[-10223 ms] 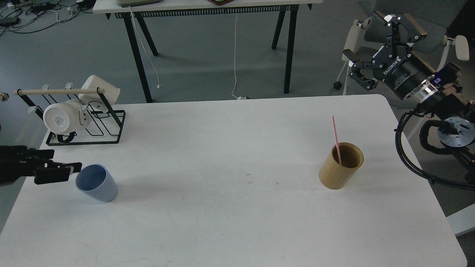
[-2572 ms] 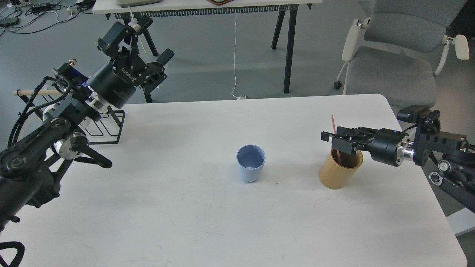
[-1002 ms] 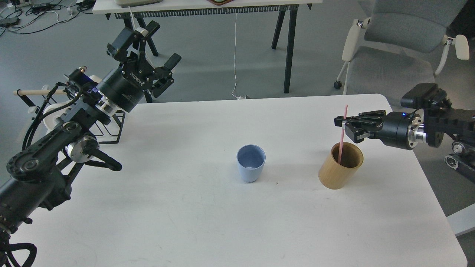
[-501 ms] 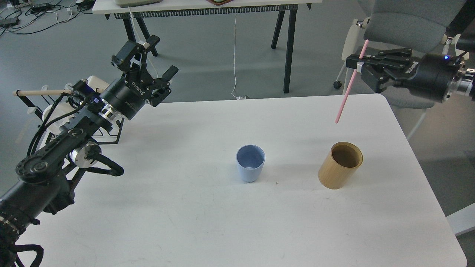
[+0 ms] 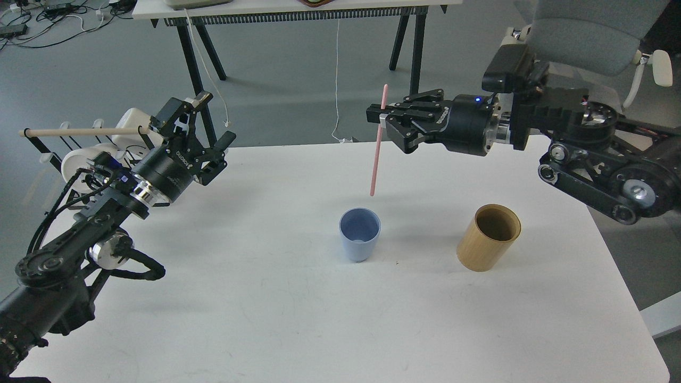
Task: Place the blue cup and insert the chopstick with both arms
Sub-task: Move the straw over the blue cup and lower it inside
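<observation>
While gripped, chopstick [image 5: 376, 149] above blue cup [image 5: 359, 233].

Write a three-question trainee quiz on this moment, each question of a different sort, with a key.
1. True or false: the chopstick is already inside the blue cup.
2. Which pincer holds the chopstick? A) left pincer B) right pincer C) neither
3. Fill in: the tan wooden cylinder stands to the ___ of the blue cup in the head view.

Key: 1 false, its lower tip hangs above the cup's rim; 2 B; 3 right.
</observation>
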### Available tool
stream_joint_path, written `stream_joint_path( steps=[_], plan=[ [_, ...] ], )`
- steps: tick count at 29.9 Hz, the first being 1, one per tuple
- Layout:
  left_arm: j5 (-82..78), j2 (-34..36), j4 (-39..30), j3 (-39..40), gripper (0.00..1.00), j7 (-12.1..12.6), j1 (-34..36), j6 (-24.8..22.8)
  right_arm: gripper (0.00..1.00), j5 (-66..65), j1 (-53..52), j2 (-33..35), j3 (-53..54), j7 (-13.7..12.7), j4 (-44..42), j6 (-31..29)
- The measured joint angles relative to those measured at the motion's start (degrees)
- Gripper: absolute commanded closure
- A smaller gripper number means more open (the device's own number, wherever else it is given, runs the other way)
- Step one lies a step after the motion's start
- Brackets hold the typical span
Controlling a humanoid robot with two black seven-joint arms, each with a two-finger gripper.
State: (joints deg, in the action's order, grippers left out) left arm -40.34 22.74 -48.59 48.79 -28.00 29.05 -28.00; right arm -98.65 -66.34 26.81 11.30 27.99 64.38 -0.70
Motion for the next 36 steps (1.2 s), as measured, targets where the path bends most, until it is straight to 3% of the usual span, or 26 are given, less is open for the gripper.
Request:
stream_joint_path(
  steps=[10,15,26,28,29,36],
  plan=[
    [0.0,-0.1,0.1,0.0,0.01,0.0,-0.4,0.0,0.98,-0.4,0.3,-5.3,-1.6,0.0,-2.4,0.3],
    [0.0,-0.4,0.1,0.0,0.01,0.0,-0.4,0.0,0.88,-0.6,0.6,-5.4,-3.3,0.0,-2.4,0.3],
    [0.0,-0.4,0.1,0.1,0.01,0.0,-0.4,0.0,0.34,-0.2,1.2,-5.1,-4.1,0.0,-2.3,0.2],
    [0.0,-0.4,0.1,0.1,0.01,0.0,-0.4,0.0,0.16,0.1,1.2,-5.0,-4.1,0.0,-2.2,0.1],
    [0.0,-0.4,0.1,0.1,0.01,0.0,-0.4,0.0,0.0,0.2,1.2,-5.0,-4.1,0.0,-2.1,0.1],
    [0.1,-0.5,0.1,0.3,0.01,0.0,-0.2,0.0,0.0,10.0,1.0,-3.0,-1.1,0.0,0.0,0.1]
  ],
)
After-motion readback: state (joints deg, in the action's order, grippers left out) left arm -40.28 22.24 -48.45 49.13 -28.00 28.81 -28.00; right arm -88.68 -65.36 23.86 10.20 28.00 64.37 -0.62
